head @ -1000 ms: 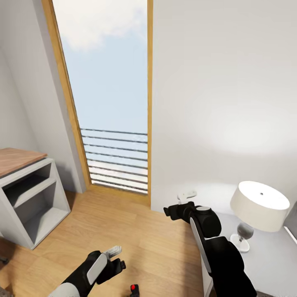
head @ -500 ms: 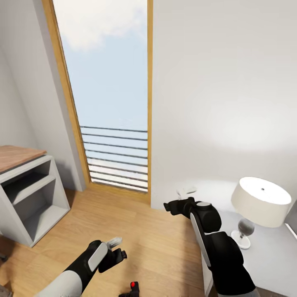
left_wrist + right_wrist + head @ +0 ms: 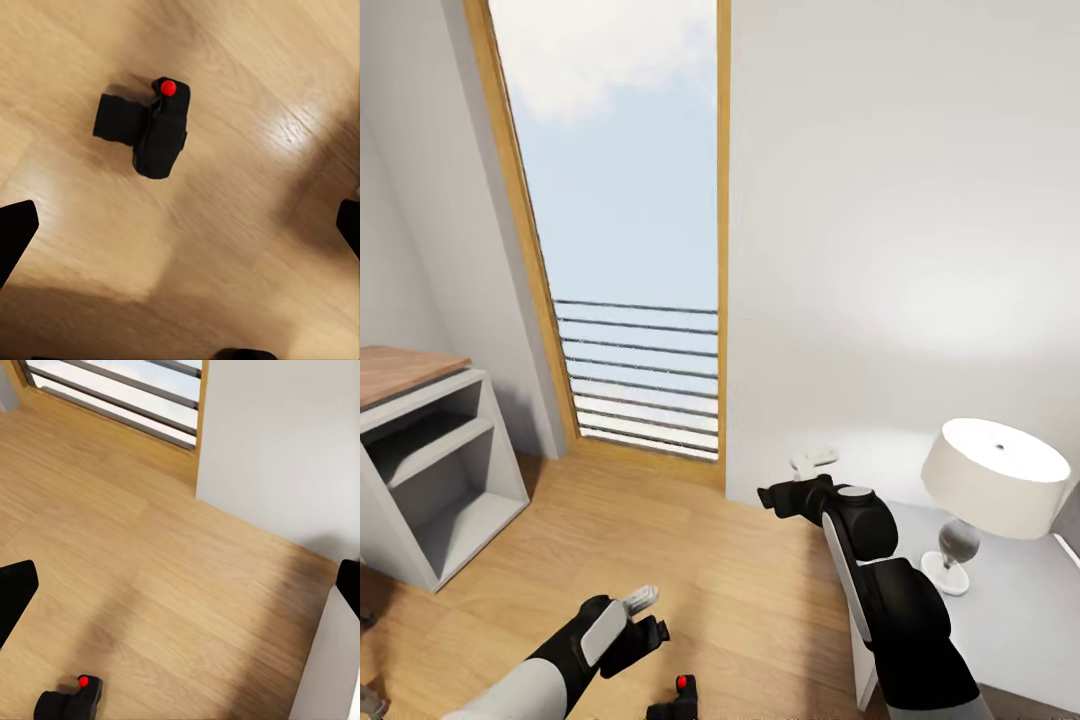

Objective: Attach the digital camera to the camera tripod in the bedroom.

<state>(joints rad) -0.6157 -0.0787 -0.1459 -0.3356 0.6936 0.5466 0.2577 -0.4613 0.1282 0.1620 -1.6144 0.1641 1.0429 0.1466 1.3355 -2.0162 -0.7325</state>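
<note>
The digital camera [image 3: 146, 131] lies on the wooden floor [image 3: 247, 90] under the wide-spread, empty left gripper [image 3: 180, 232], nearer than the equally wide right gripper [image 3: 180, 592]

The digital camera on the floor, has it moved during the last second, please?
No. The digital camera rises slightly in the head view just as the grey shelf does: the view shifted.
</note>
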